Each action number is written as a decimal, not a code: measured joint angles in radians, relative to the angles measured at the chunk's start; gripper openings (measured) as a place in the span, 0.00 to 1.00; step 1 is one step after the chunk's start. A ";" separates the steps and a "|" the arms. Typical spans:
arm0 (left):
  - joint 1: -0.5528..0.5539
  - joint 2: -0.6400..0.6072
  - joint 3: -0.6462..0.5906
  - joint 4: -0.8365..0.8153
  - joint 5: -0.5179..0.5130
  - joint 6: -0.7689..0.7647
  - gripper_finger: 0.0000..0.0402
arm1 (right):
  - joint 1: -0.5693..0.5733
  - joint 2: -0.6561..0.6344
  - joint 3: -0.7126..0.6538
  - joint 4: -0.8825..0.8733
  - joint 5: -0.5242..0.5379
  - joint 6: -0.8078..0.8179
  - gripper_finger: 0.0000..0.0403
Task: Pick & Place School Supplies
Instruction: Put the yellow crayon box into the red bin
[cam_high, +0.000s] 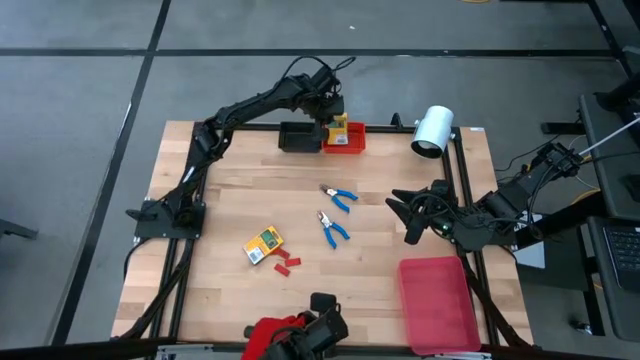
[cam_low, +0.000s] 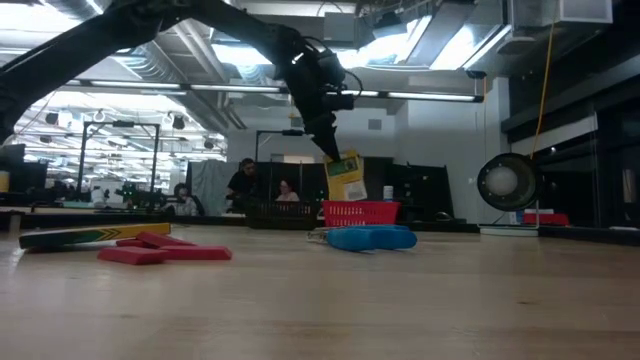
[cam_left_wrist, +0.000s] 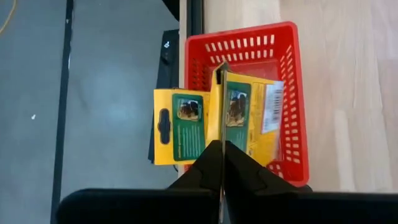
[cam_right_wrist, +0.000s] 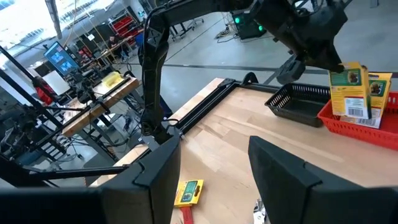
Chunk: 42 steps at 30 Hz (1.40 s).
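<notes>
**Now: box hangs over the red bin, ready to drop**

Your left gripper (cam_high: 334, 117) is at the far edge of the desk (cam_high: 240, 190), its fingers (cam_left_wrist: 217, 163) pinched together on the edge of a yellow-and-green box (cam_left_wrist: 249, 118). That held box (cam_low: 346, 177) stands upright, long side vertical, straight above the red bin (cam_low: 360, 212), with its lower end about at the rim. A second box (cam_left_wrist: 180, 124) leans at the bin's edge just beside it. From here, I judge the next move is simply down and let go; no sideways shift looks needed, but watch that the box does not catch on its neighbour.

The black bin (cam_high: 298, 137) sits touching the red one on its left side.

Your right gripper (cam_high: 412, 212) waits near the desk's right edge, fingers (cam_right_wrist: 283, 168) spread apart and holding nothing. It is the nearer arm to the two blue-handled tools (cam_high: 338, 197) mid-desk. The third box (cam_high: 264, 243) and red pieces (cam_high: 284, 263) lie toward the front, nearer the left arm's side.
</notes>
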 joint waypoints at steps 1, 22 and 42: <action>0.000 -0.001 0.000 0.005 0.000 0.004 0.00 | 0.000 0.000 0.000 0.001 0.002 0.002 0.48; 0.008 0.043 0.001 0.009 -0.011 -0.001 0.00 | 0.001 0.000 0.000 0.002 0.004 0.003 0.48; 0.036 -0.038 0.022 0.083 -0.091 -0.033 0.30 | 0.004 0.000 0.000 0.002 0.005 0.010 0.48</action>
